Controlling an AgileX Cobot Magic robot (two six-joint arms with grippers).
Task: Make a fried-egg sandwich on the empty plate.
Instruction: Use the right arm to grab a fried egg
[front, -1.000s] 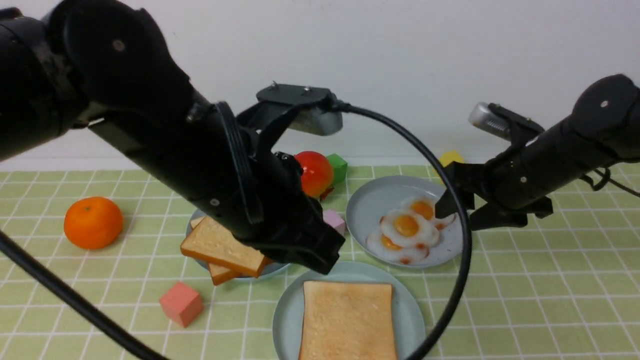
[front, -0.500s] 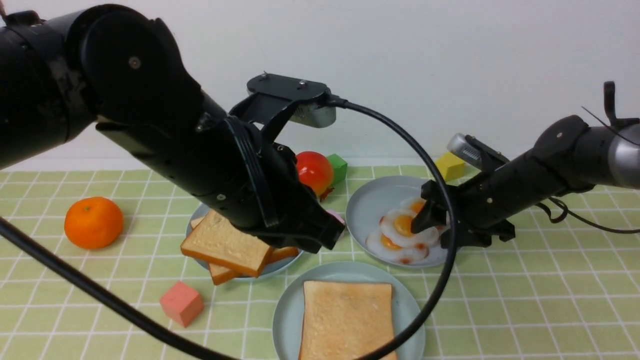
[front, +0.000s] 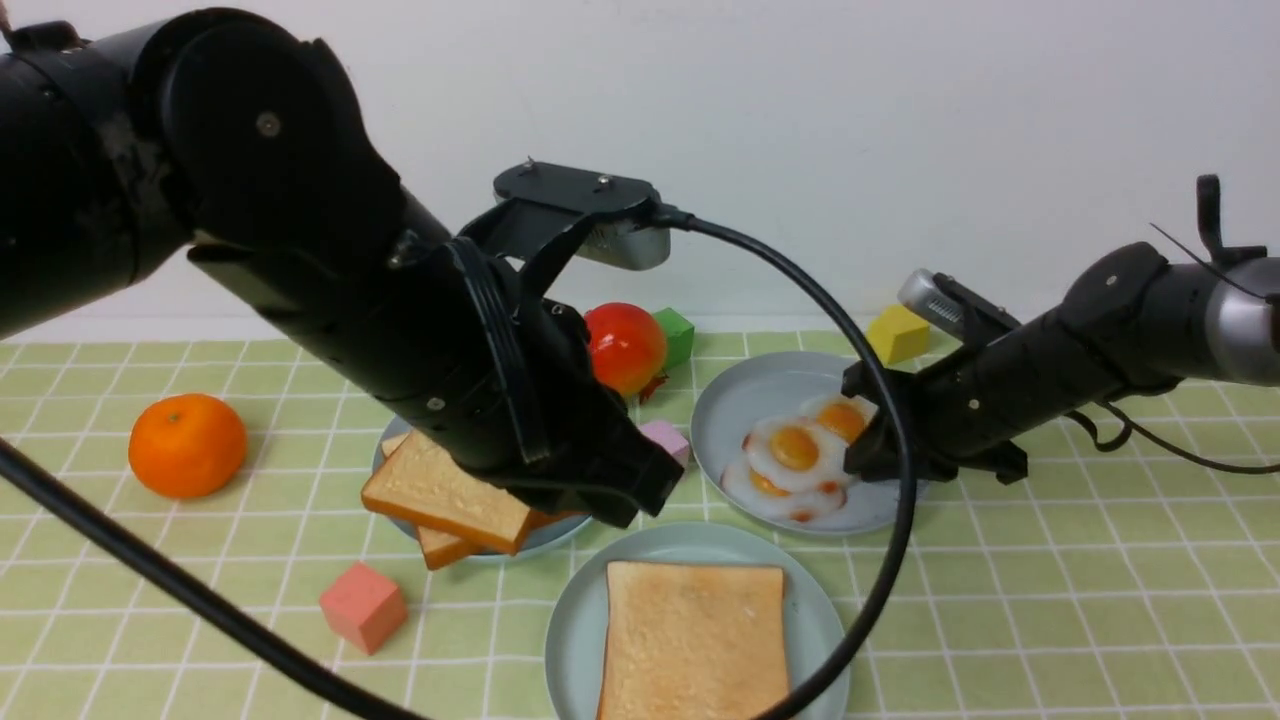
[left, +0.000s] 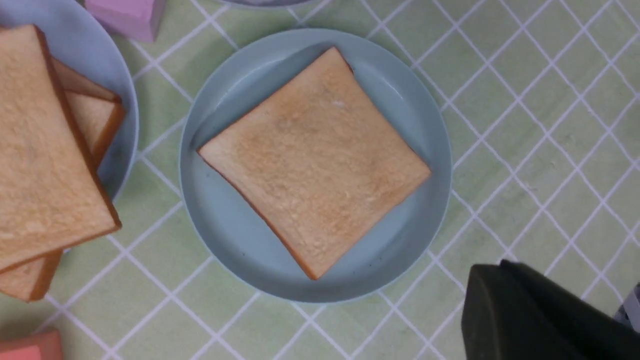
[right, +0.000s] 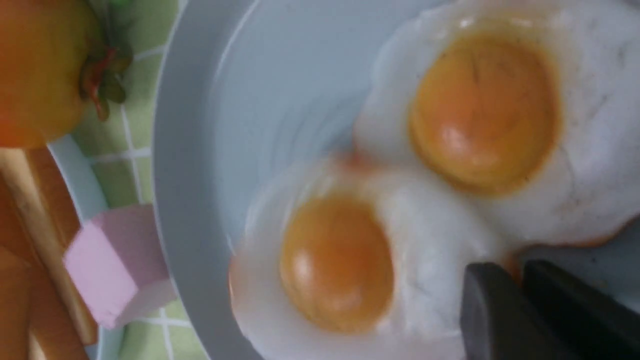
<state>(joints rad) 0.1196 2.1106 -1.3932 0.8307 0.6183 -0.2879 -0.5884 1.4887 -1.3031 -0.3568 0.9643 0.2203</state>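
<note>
The pale blue plate (front: 575, 625) (left: 220, 240) sits at the front centre with one toast slice (front: 695, 640) (left: 315, 160) lying flat on it. Three fried eggs overlap on the pale blue plate (front: 735, 395) behind it. My right gripper (front: 868, 452) (right: 515, 272) is down at that plate's right side. It is closing on the brown edge of the middle fried egg (front: 795, 447) (right: 340, 260). My left gripper (front: 640, 500) (left: 492, 270) hangs shut and empty above the cloth, beside the front plate.
More toast slices (front: 445, 490) are stacked on a plate at left. An orange (front: 187, 445), a tomato (front: 625, 347) and green (front: 675, 335), yellow (front: 897, 333), pink (front: 668, 440) and salmon (front: 362, 605) cubes lie around. A black cable (front: 880, 330) loops over the plates.
My right arm came down to the egg plate and its jaws began closing on an egg's edge; the eggs shifted slightly left. The left arm moved only a little.
</note>
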